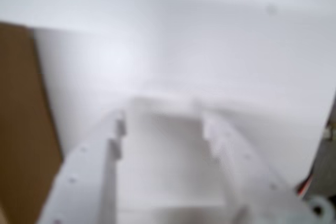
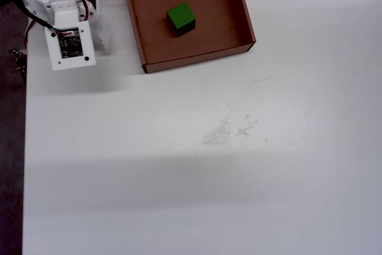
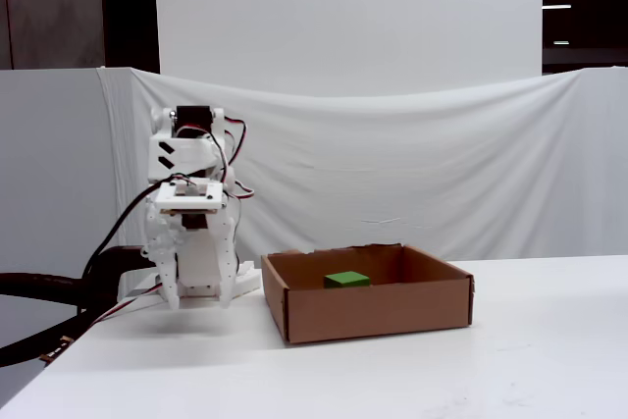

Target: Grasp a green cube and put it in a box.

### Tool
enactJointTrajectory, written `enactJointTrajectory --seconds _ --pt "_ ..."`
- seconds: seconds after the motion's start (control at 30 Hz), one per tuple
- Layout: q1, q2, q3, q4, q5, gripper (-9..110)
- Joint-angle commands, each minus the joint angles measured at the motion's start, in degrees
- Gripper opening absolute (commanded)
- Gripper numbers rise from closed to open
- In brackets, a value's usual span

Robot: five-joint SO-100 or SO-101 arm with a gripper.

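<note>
With its empty gripper (image 1: 163, 129) parted just beside the box (image 3: 368, 316), the arm's main risk is clipping the near cardboard wall and jolting the green cube (image 2: 181, 18) resting on its floor.

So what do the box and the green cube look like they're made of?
The box looks like plain brown cardboard: matte, with thin folded walls and raw cut edges. The green cube is a solid, evenly coloured block with crisp edges and no visible grain, possibly plastic or painted wood; the pictures can't settle which.
</note>
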Motion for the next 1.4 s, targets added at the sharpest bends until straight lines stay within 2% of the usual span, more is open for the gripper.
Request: enactJointTrajectory --seconds 0.0,0.2,0.63,0.7,0.87,1.13,1.37 --pt "-0.09 0.26 -0.35 -0.35 -0.79 19" --pt "3.25 0.35 -0.26 -0.35 -0.7 20" --pt "3.69 0.35 -0.26 -0.44 -0.35 15" --pt "3.69 0.35 -0.26 -0.44 -0.26 10" --pt "3.25 0.35 -0.26 -0.44 -0.18 10" --pt "4.22 0.35 -0.26 -0.44 0.35 20" --pt "4.22 0.35 -0.26 -0.44 0.44 21"
